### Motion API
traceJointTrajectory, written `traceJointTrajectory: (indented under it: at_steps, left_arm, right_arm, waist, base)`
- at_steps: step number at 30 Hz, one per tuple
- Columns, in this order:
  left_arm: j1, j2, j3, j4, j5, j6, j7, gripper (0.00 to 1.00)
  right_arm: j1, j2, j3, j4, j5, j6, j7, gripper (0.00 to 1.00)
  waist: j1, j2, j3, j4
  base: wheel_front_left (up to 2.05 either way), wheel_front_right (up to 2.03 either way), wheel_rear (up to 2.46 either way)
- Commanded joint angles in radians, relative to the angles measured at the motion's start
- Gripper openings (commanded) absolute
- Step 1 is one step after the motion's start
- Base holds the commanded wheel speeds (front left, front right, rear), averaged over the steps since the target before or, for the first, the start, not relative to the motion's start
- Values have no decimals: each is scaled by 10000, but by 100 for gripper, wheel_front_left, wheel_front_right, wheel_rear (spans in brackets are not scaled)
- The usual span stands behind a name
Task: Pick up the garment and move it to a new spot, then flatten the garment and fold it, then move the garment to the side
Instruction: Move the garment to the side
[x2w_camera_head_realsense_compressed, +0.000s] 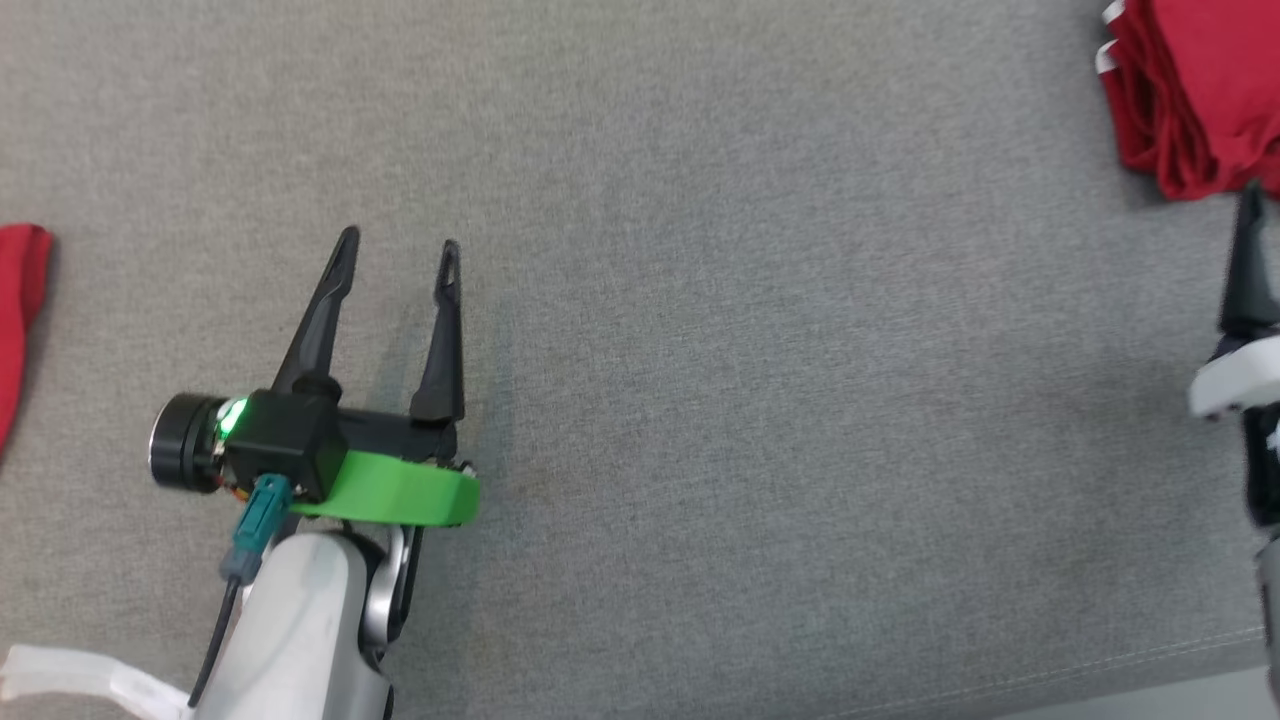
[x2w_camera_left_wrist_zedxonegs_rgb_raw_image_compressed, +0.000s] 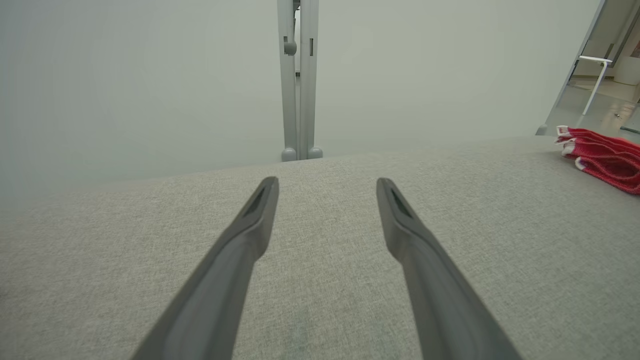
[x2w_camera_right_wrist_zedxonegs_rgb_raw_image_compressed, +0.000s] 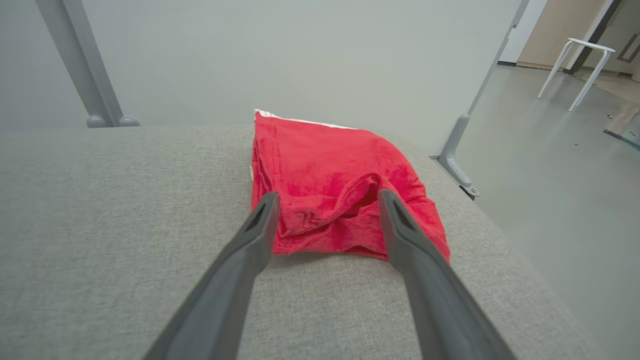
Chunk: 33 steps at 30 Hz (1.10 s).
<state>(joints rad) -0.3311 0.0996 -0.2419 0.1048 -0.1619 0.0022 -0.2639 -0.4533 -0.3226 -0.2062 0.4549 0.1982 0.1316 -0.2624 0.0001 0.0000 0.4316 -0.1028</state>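
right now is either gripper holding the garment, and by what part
Nothing is held: left gripper and right gripper are both open, and the red garment lies free.

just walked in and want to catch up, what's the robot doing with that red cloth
Nothing is held right now. The robot's right hand is open, fingers pointing at the near edge of a folded red garment near a corner of the grey fabric surface. The left hand is open too, over bare fabric. Another red cloth lies at the head view's left edge.
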Motion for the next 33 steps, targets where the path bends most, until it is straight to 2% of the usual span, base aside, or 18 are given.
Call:
traceJointTrajectory:
  at_steps: [1, 6, 15, 23, 33]
  left_arm:
    - [283, 77, 98, 44, -48, 105, -4, 100]
    - [916, 58, 386, 95, -305, 301, -4, 100]
    - [1700, -4, 736, 221, -557, 447, -4, 100]
    - [2366, 48, 954, 499, -619, 382, -4, 100]
    - [3160, 34, 896, 866, -577, 207, -5, 100]
  right_arm:
    - [384, 213, 26, -407, -50, -19, -27, 100]
    - [1658, 1053, 558, -1829, -60, -19, -27, 100]
    - [3108, 1801, 1150, -3503, -45, -19, 262, 100]
    - [4057, 2186, 1537, -4421, -170, -19, 933, 100]
    - [5262, 2421, 1612, -4950, -301, -17, 1440, 100]
  waist:
    - [-1, 0, -930, -225]
    - [-1, 0, -1583, 30]
    - [-1, 0, -2357, 843]
    - [-1, 0, -3103, 1149]
    - [-1, 0, -4014, 1043]
  base:
    - [0, 0, 0]
    - [0, 0, 0]
    - [0, 0, 0]
    - [0, 0, 0]
    - [0, 0, 0]
